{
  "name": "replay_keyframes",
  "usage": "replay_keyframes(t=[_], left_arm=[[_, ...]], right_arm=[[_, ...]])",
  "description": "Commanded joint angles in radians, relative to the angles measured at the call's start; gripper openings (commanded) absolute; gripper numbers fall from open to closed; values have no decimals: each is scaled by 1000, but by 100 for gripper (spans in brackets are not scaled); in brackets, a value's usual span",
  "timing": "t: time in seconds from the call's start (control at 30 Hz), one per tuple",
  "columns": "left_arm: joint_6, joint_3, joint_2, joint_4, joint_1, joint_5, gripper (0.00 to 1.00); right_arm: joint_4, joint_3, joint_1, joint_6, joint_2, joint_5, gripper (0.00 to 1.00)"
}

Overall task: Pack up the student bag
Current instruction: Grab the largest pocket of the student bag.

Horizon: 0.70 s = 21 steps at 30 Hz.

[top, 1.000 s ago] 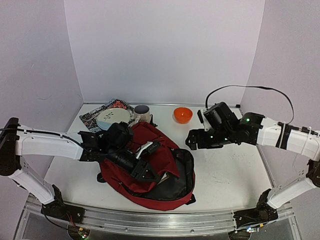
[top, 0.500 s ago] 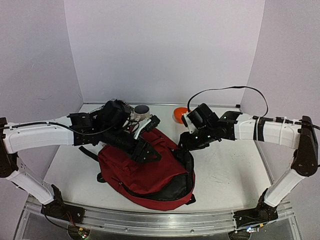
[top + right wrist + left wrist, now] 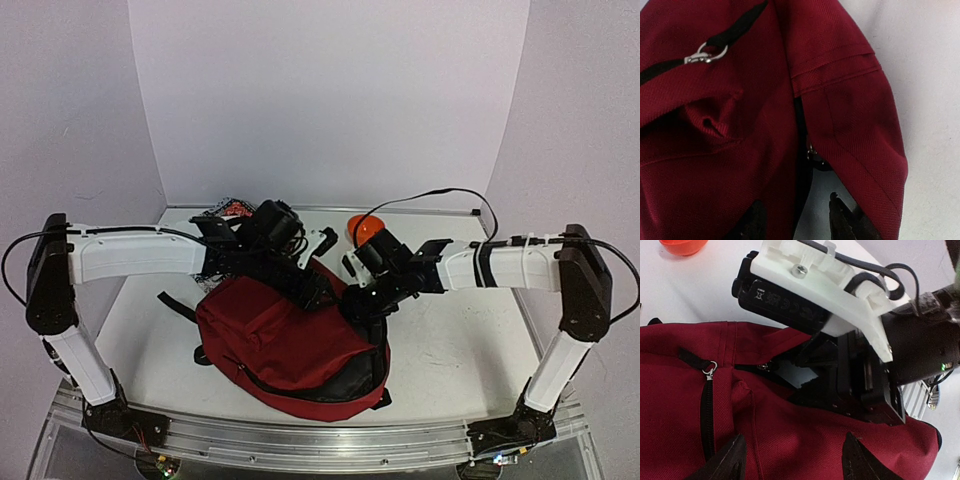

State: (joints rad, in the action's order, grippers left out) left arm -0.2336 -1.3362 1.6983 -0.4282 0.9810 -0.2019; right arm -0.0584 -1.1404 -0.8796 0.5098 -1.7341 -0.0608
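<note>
The student bag (image 3: 285, 345), dark red, lies in the middle of the table with its zipped mouth toward the front and right. My left gripper (image 3: 312, 290) hovers over its upper edge; in the left wrist view its black fingers (image 3: 726, 462) stand open (image 3: 792, 462) over red fabric (image 3: 790, 440), holding nothing. My right gripper (image 3: 357, 303) is at the bag's mouth. In the right wrist view it (image 3: 800, 220) is partly open at the opening's edge, one finger (image 3: 754, 220) over the red cloth and the other over the grey lining (image 3: 820, 200). A silver zip pull (image 3: 705, 52) lies nearby.
An orange bowl (image 3: 362, 226) sits at the back, just behind the right arm. A patterned flat item (image 3: 228, 209) lies at the back left, mostly hidden by the left arm. A black strap (image 3: 175, 303) trails off the bag's left side. The two wrists are close together.
The left arm rose off the bag's middle and swung back and right, its jaws widening. The right arm moved left to the bag's mouth and its jaws closed partway.
</note>
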Motion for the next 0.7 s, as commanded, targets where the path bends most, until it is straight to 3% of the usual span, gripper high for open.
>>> replay_keyframes(t=[0.0,0.23,0.67], left_arm=[[17,-42,45,-25,2,78,67],[40,37,40,-80,11,152,63],[78,98,1,-83,24,151,61]], right_arm=[[-15,-26,-10,6,-28,36,44],[-71,-42,-9,12,-43,243,47],[-66,-151,-10,-45,-176,275,46]])
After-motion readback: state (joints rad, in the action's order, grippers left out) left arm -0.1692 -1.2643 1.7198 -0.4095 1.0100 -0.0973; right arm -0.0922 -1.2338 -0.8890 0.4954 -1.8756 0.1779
